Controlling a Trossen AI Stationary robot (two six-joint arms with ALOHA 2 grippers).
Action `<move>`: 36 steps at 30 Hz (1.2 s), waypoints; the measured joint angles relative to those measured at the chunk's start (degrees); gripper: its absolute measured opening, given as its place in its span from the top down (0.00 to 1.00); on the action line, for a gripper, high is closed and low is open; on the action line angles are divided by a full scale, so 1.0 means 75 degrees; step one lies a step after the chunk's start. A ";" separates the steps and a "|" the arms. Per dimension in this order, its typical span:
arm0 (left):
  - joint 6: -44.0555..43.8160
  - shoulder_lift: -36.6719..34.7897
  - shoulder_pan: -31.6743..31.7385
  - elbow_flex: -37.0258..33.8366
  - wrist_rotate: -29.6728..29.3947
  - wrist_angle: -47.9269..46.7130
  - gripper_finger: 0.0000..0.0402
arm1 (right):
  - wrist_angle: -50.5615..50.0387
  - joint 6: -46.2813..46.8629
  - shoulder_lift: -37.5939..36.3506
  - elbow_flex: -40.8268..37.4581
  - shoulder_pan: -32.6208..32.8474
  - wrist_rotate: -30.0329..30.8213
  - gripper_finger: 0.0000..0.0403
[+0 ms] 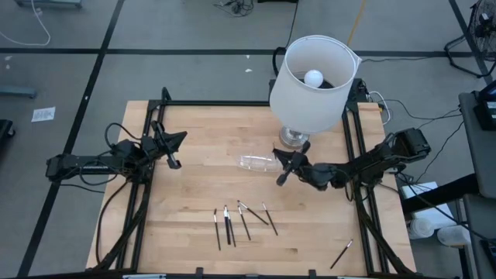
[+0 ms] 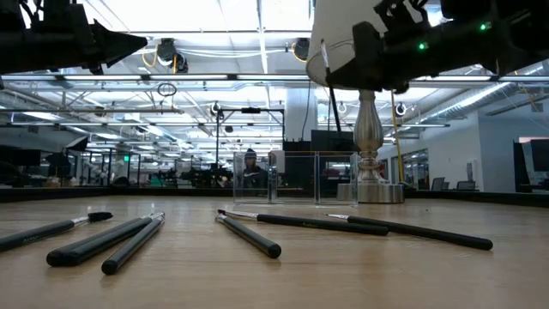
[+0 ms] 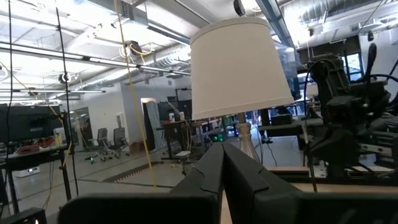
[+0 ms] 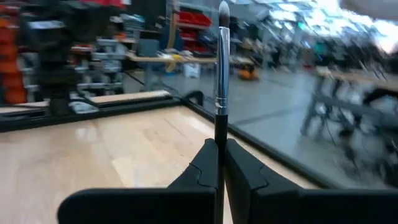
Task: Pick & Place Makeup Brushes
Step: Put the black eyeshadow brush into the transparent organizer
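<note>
Wooden table [image 1: 194,139]: six makeup brushes [image 1: 242,221] clustered near front edge, seventh brush [image 1: 341,253] front right, lamp [image 1: 311,81] and clear container [image 1: 256,162] mid-back.

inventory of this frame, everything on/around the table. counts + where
table: 1, light wood, under both arms
lamp: 1, white shade on a silvery stem, far edge of the table, right of middle
clear container: 1, transparent, mid-table, beside the lamp base
loose makeup brushes: about 6, dark handles, lying clustered near the front middle
stray makeup brush: 1, dark, alone at the front right corner
held makeup brush: 1, black handle, silver ferrule, in the right claw
person: 1, far off in the room behind the table
left claw: shut, empty, above the table's left side
right claw: shut on the held brush, by the lamp base
</note>
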 joint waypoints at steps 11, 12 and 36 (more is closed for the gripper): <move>0.0000 -0.0003 -0.0003 -0.0001 0.0000 -0.0003 0.96 | 0.0279 -0.0064 0.0537 0.0000 -0.0212 -0.0375 1.00; -0.0001 0.0000 0.0000 -0.0001 0.0000 -0.0003 0.96 | 0.0252 -0.0056 0.0628 0.0000 -0.0232 -0.0372 1.00; -0.0012 -0.0001 0.0000 0.0000 0.0000 -0.0055 0.96 | -0.0107 0.1279 0.1558 0.0003 -0.0520 -0.0366 1.00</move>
